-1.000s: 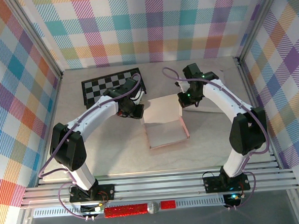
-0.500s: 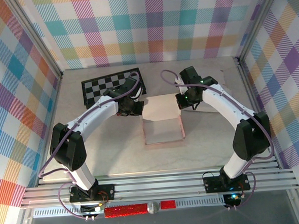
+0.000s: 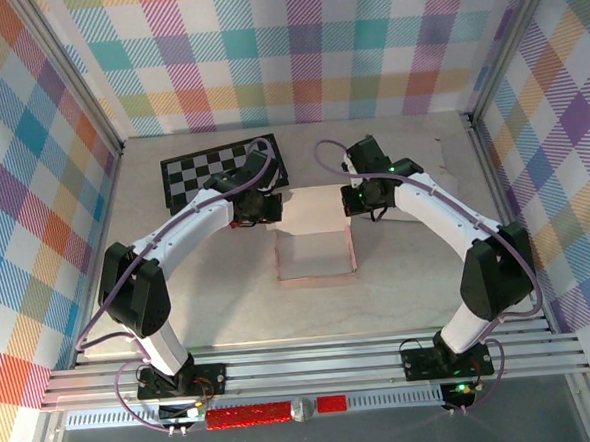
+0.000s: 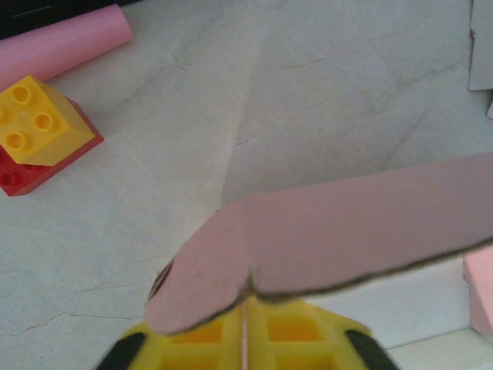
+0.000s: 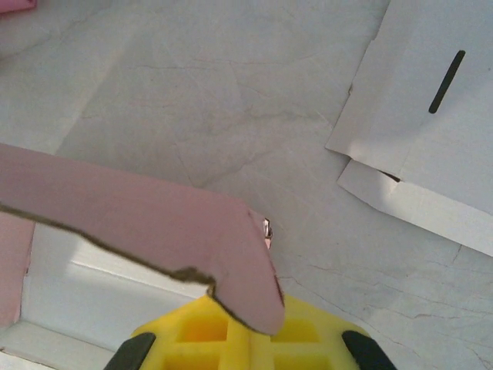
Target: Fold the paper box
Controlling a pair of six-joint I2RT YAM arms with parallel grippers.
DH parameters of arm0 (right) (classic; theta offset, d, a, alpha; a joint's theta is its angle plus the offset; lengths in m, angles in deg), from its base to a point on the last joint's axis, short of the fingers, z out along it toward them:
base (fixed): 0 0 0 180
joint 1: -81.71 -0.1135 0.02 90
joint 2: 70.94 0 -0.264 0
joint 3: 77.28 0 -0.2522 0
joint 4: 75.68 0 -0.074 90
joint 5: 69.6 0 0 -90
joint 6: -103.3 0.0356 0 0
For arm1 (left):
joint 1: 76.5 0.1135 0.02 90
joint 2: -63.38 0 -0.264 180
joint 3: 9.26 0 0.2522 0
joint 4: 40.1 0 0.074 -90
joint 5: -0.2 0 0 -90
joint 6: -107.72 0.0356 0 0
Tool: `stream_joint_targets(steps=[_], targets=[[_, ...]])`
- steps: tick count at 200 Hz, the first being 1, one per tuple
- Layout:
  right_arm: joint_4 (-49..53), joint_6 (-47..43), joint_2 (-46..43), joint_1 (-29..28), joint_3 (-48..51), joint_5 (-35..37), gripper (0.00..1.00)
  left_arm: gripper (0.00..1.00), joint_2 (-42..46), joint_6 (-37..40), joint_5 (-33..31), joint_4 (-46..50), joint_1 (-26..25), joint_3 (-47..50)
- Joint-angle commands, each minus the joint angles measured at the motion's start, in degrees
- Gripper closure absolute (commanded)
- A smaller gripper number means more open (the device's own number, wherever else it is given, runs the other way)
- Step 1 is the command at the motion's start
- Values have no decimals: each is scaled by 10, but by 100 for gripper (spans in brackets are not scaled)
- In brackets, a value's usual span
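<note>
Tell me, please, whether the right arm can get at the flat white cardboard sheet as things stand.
Probably not yet: the right gripper is shut on the paper box flap. The white cardboard sheet lies near, with bare table between.

- I'm working in a robotics lab test cell: plaid-print walls [image 3: 295, 51] box in the worktop [image 3: 209, 296].
- An aluminium rail frame [image 3: 314, 365] carries the left arm [image 3: 190, 227] and right arm [image 3: 444, 207].
- A checkerboard [image 3: 207, 171] lies at the back.
</note>
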Motion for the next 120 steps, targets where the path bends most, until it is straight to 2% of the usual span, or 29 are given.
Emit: stream_joint_targets(steps=[1,16,32,91,120], targets=[[-16,2,-16,-3,14,16,100,71,11,23,-45,26,1,-24],[-14,-14,-16,-2,13,8,100,64,28,63,-45,30,7,-16],[-9,-29,-9,-1,8,-6,100,61,44,101,-22,24,21,3],[11,-54,14,7,-15,-34,100,57,42,275,85,-9,53,17],[16,-61,22,12,-23,-45,100,57,25,306,131,-30,65,13]])
